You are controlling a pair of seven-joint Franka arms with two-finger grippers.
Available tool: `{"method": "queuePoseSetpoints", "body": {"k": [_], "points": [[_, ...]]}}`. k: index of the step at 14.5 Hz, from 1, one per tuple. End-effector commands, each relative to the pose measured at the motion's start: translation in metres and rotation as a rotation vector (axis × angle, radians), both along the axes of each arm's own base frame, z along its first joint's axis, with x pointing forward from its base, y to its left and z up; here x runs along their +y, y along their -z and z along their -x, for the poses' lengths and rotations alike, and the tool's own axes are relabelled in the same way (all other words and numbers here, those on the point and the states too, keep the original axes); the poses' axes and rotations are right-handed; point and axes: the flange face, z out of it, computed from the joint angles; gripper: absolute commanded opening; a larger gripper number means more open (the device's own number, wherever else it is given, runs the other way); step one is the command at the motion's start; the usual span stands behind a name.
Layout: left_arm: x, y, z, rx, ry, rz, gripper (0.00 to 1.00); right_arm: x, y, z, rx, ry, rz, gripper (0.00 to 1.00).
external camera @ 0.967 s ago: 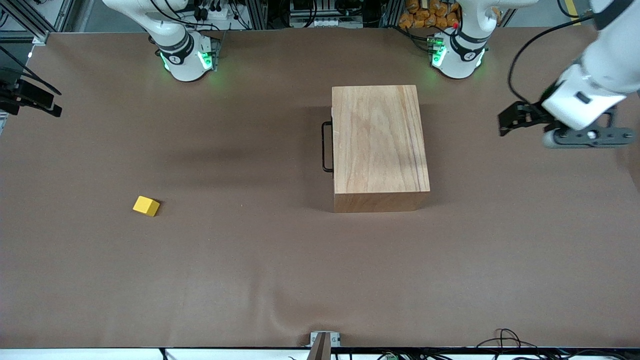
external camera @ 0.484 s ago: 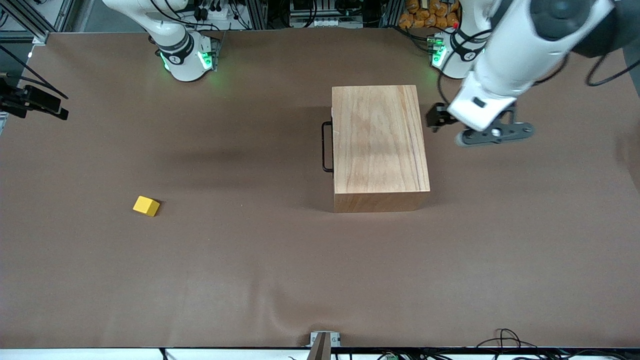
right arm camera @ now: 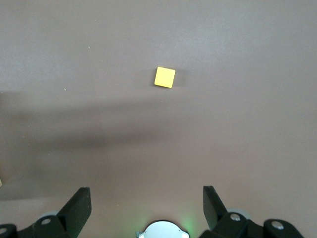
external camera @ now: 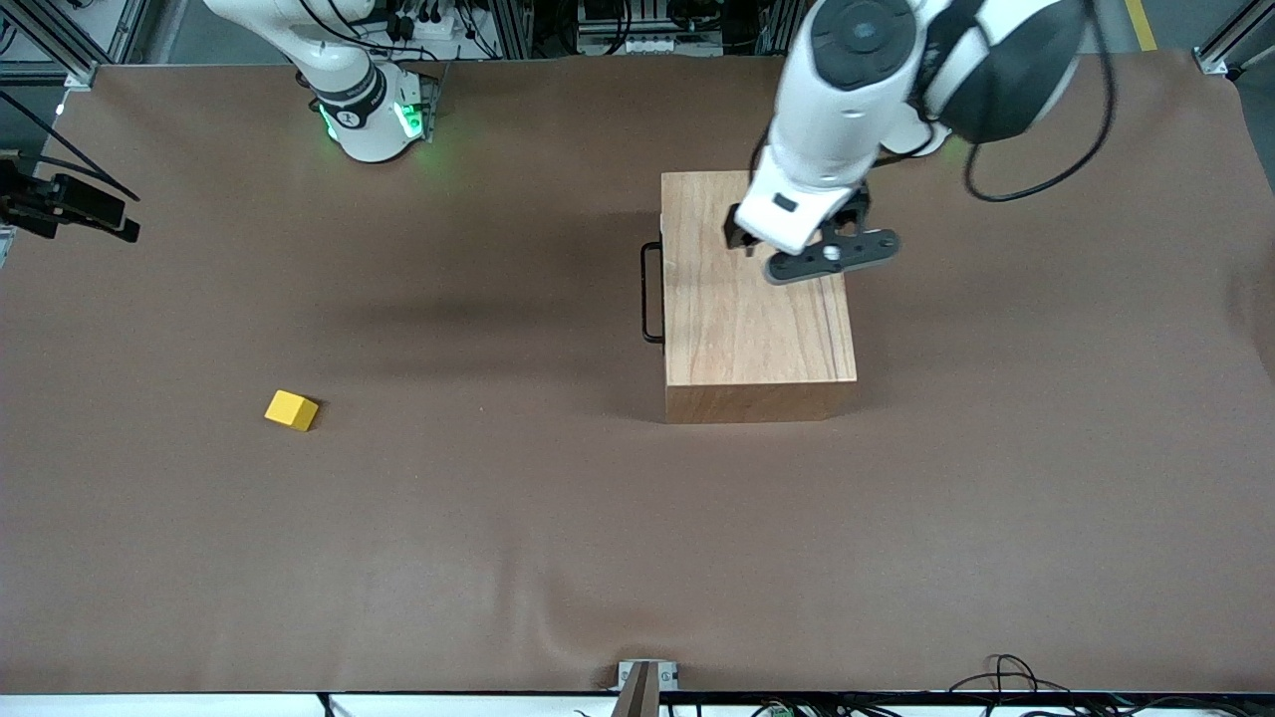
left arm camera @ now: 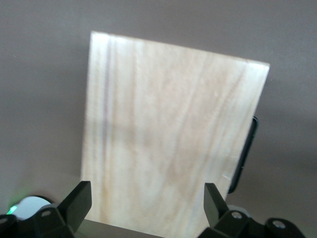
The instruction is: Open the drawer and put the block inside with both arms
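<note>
Left claw (external camera: 742,242) hovers wide open, empty, over the closed drawer's wooden box (external camera: 757,299).

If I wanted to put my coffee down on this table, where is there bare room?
Bare brown table runs along the whole edge nearest the front camera, and between the yellow block and the wooden box. Avoid the box: the left gripper hangs over its top, jaws open, and the drawer handle needs room in front.

I see wooden box (external camera: 757,289) on table (external camera: 498,548) toward left arm's end. Handle (external camera: 650,294) on box's side facing right arm's end. Block (external camera: 291,410) well apart from box, nearer front camera.
</note>
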Motion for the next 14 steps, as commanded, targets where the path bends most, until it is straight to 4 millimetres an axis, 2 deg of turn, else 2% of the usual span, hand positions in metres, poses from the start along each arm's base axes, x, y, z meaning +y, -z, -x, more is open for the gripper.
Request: {"method": "queuePoseSetpoints", "body": {"k": [1,5,8,11,12,14], "points": [[-0.053,0.016,0.01,-0.018,-0.038,-0.023,1.0,-0.001,-0.005,0.005,-0.015,0.003,-0.006,1.0],[-0.118,0.063,0.036,-0.087,-0.029,-0.066,1.0,0.0,-0.005,0.007,-0.006,-0.001,-0.007,1.0],[-0.144,0.091,0.05,-0.105,-0.008,-0.077,1.0,0.0,-0.008,0.009,-0.001,-0.004,-0.009,1.0],[-0.169,0.107,0.063,-0.155,0.03,-0.105,1.0,-0.007,-0.006,0.012,0.016,-0.002,-0.011,1.0],[-0.178,0.116,0.064,-0.162,0.017,-0.096,1.0,-0.012,-0.007,0.015,0.027,0.002,-0.014,1.0],[-0.185,0.121,0.06,-0.195,0.031,-0.057,1.0,-0.02,-0.009,0.02,0.04,0.012,-0.017,1.0]]}}
